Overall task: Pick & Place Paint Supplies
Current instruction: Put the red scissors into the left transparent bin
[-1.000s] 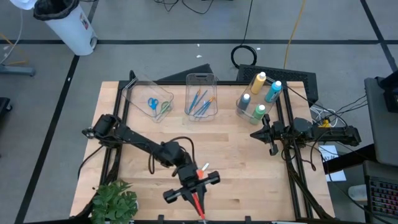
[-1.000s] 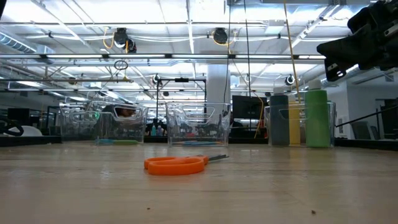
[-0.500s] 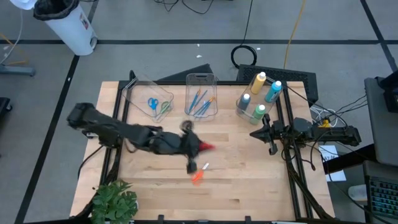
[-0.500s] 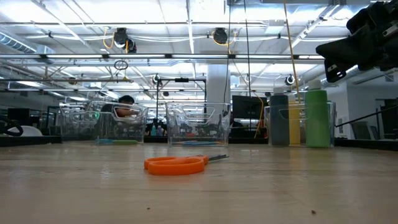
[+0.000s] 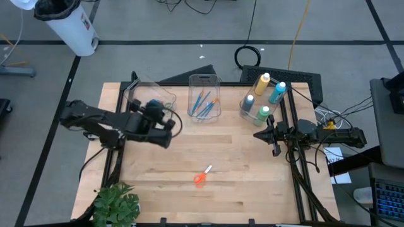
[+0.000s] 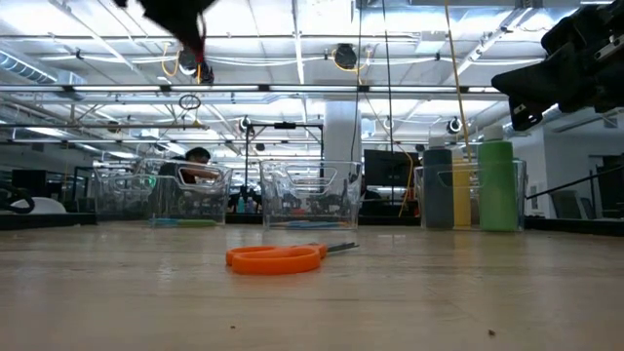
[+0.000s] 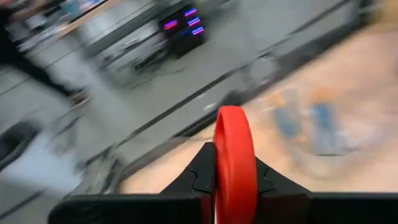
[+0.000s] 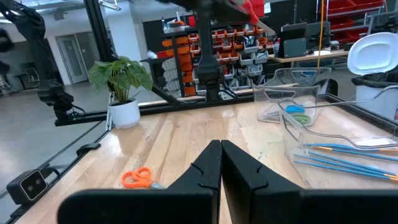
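Red-handled scissors [image 7: 234,158] clamped in the left gripper [image 5: 165,123], fingers [image 7: 200,177] closed on the red loop, held up in the air over the back-left of the worktop [image 5: 252,183], just beside the left clear bin [image 5: 136,93]; that bin holds blue scissors [image 8: 291,107] and green scissors [image 8: 300,118]. In the low view the red scissors show at the top left, high above the surface. Orange scissors [image 5: 201,177] lie flat on the worktop near the front centre, well apart from both grippers. Middle bin [image 5: 204,81] holds thin brushes [image 5: 203,103] with blue and orange handles. Right bin [image 5: 242,108] holds four white-capped paint bottles: yellow bottle [image 5: 260,85], blue bottle [image 5: 277,93], green bottle [image 5: 262,115], grey-blue bottle [image 5: 248,103]. Right gripper [image 5: 257,135] waits at the right edge of the worktop near the bottle bin, fingers [image 8: 205,168] pressed together, holding nothing. Green potted plant [image 5: 117,203] at the front-left corner. White bin [image 5: 68,24] on the floor beyond the worktop.
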Motion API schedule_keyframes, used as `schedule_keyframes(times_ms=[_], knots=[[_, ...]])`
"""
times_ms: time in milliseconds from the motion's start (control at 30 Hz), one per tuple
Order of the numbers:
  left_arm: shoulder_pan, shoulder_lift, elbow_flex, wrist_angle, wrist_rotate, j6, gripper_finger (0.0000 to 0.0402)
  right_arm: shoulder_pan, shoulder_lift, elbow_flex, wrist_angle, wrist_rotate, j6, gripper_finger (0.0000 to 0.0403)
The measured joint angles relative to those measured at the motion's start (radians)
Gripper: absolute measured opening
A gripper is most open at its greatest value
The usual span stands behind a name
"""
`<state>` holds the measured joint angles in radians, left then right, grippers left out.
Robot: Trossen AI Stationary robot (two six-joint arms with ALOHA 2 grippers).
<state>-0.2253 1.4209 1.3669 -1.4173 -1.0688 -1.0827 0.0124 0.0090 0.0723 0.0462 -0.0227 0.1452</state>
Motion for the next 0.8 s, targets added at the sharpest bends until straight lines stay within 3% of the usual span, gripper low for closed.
schedule_keyframes(times_ms=[100,267,533,800], knots=[[0.084,0.002,-0.079,-0.058,0.018,-0.097,0.0024,0.000,0.000,0.000,0.000,0.000,0.000,0.0000],[0.262,0.000,-0.228,-0.037,0.097,-0.085,0.0030,0.000,0.000,0.000,0.000,0.000,0.000,0.0000],[0.549,0.000,-0.431,0.198,0.236,0.115,0.0033,0.000,0.000,0.000,0.000,0.000,0.000,0.0000],[0.665,-0.002,-0.517,0.523,0.350,0.356,0.0034,0.000,0.000,0.000,-0.001,0.018,-0.003,0.0000]])
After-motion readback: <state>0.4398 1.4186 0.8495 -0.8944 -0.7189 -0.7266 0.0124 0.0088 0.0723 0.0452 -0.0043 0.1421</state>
